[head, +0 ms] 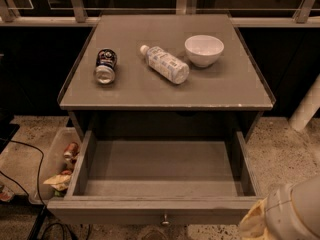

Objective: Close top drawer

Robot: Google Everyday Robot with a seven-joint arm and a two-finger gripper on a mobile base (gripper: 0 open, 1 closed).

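The top drawer (160,176) is a wide, deep grey box pulled far out of the cabinet, and it is empty inside. Its front panel runs along the bottom of the view with a small round metal knob (164,220) at the middle. My gripper (255,225) shows only as a pale yellowish part under the white arm casing at the bottom right, just beyond the drawer's front right corner.
On the cabinet top (235,84) lie a can (105,66) on its side, a plastic bottle (165,64) on its side and a white bowl (204,50). A clear bin with trash (60,166) stands left of the drawer. Black cables (30,174) trail on the floor.
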